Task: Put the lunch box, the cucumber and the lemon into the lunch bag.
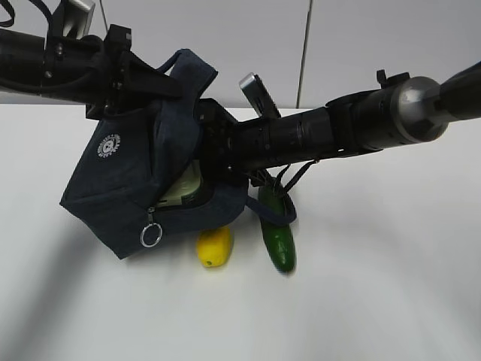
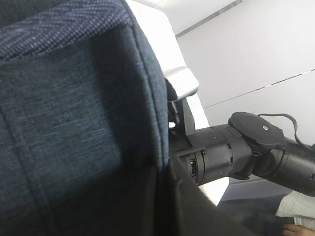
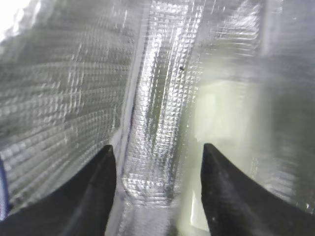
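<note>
Right wrist view: the right tool, fingers spread, sits inside the lunch bag's quilted silver lining.

The lunch bag is big, dark blue and made of cloth. It is tipped over so its open top faces right, and one corner points down to the white worktop. A round white badge sits on its side, and a metal ring hangs from the zipper at the near edge. One loop handle sticks up at the top. Inside, the bag is shiny silver. The lunch box, pale green, peeks out of the opening. The lemon is small and yellow and lies on the worktop just under the bag's near edge. The cucumber is dark green and smooth, lying just right of the lemon, with one end pointing near.
</note>
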You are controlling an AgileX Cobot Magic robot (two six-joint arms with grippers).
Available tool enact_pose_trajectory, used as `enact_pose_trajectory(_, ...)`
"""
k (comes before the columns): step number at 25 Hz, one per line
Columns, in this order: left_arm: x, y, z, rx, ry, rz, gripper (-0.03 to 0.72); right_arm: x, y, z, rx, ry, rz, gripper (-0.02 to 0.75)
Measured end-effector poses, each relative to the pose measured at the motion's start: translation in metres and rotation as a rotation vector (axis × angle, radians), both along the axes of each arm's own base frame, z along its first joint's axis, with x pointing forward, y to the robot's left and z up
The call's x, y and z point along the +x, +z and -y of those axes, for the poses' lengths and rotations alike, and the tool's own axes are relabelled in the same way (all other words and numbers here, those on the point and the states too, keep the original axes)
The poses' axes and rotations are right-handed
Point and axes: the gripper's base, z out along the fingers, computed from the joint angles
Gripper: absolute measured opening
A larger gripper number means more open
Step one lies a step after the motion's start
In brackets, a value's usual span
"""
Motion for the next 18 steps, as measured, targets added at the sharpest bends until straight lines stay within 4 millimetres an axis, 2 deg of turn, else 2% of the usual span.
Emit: enact_pose_trajectory(18,0.0014,-0.0022,-0.0003,0.006,0.008,-0.002,-0.006,-0.0016,0.0078,0.0006,0.084,0.043,-0.015,0.423)
